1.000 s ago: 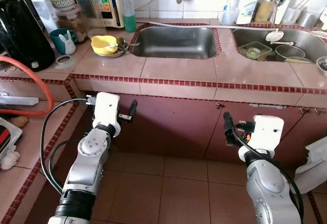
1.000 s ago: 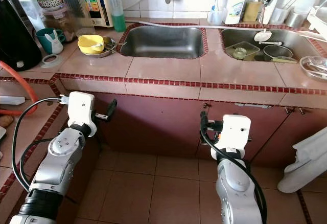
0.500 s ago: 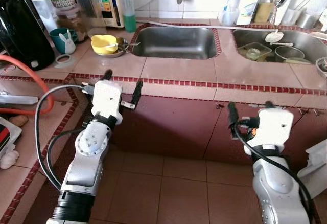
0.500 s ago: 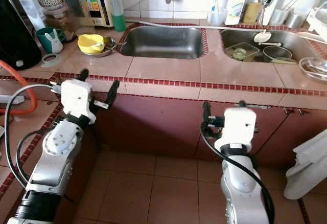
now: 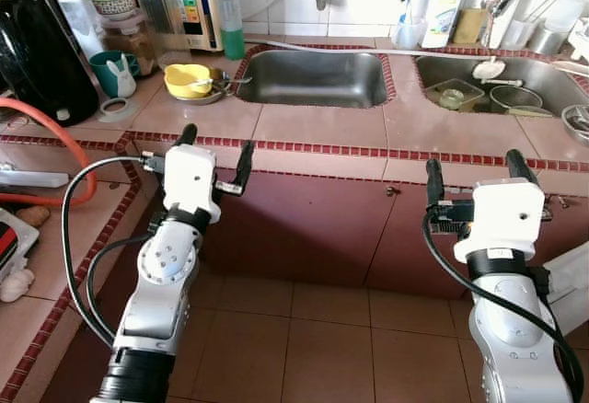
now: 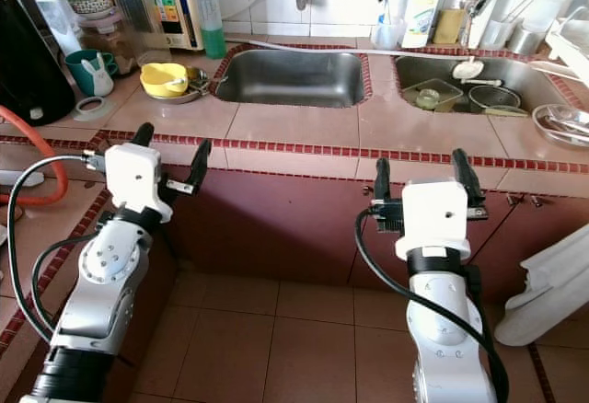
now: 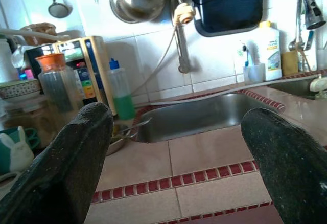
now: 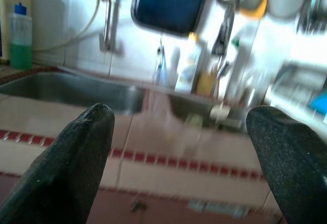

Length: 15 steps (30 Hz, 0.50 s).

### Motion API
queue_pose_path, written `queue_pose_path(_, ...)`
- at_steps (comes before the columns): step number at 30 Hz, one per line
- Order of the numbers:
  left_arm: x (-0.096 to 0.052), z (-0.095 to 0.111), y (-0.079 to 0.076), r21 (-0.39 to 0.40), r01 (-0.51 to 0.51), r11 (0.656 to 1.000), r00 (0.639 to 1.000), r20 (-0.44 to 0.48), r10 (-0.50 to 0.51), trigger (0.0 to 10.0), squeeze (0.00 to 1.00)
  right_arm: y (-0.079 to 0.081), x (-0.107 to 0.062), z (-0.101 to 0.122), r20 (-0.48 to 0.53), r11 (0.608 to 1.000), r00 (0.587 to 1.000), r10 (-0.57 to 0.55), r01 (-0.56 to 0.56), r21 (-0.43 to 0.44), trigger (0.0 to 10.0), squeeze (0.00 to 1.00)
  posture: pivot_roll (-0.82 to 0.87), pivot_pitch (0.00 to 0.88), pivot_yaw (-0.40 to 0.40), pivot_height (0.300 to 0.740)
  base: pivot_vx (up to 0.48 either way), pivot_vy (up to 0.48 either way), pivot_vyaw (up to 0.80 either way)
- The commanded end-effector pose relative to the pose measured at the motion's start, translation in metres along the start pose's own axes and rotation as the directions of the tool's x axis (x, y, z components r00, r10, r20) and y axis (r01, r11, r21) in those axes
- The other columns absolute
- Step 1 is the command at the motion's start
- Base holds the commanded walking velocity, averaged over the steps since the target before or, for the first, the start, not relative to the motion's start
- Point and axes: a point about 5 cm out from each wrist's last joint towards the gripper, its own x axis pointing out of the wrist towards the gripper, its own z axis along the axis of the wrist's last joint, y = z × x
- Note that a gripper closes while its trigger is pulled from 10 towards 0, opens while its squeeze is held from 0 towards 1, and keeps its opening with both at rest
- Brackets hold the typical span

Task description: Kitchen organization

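Note:
My left gripper (image 5: 217, 145) is open at the front edge of the tiled counter (image 5: 322, 127), level with its red trim and empty. My right gripper (image 5: 474, 171) is open too, in front of the cabinet door just below the counter edge, with nothing between its fingers. A yellow bowl (image 5: 189, 79) sits on a metal plate left of the empty left sink (image 5: 317, 76). Behind it stands a green soap bottle (image 5: 230, 18). The right sink (image 5: 497, 81) holds several dishes. In the left wrist view the sink (image 7: 204, 114) and the bottle (image 7: 120, 93) lie ahead between the fingers.
A teal mug (image 5: 106, 67), jars and a black kettle (image 5: 37, 53) crowd the counter's far left. An orange hose (image 5: 64, 141) curves over the side counter. Bottles and cups (image 5: 414, 26) line the wall behind the sinks. Brown cabinet doors (image 5: 304, 228) and tiled floor lie below.
Both arms have risen from in front of the cabinet doors toward the counter edge. The right gripper has turned so both its fingers show.

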Motion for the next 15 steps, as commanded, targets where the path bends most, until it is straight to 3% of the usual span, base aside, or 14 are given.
queue_pose_path(1,0.003,-0.001,0.002,-0.005,0.005,1.000,1.000,-0.016,-0.005,10.0,0.00,0.001,0.001,-0.007,-0.059,0.997,0.998,0.009,-0.005,0.080,10.0,0.00,0.06,0.004,0.027,0.740,0.000,0.000,0.00)
queue_pose_path(4,0.001,-0.008,0.004,-0.047,-0.008,0.999,0.997,-0.071,0.005,10.0,0.00,0.010,0.000,-0.013,-0.126,0.986,0.991,0.043,-0.021,0.167,10.0,0.00,0.07,0.010,0.021,0.740,0.000,0.000,0.00)
queue_pose_path(7,0.002,-0.011,0.004,-0.061,-0.020,0.998,0.996,-0.093,0.014,10.0,0.00,0.015,-0.001,-0.013,-0.124,0.975,0.989,0.081,-0.053,0.214,10.0,0.00,0.07,0.011,0.017,0.740,0.000,0.000,0.00)
queue_pose_path(15,0.002,-0.014,0.003,-0.061,-0.014,0.998,0.994,-0.113,0.007,10.0,0.00,0.014,0.002,-0.009,-0.106,0.973,0.990,0.098,-0.073,0.221,10.0,0.00,0.06,0.014,0.015,0.740,0.000,0.266,0.00)
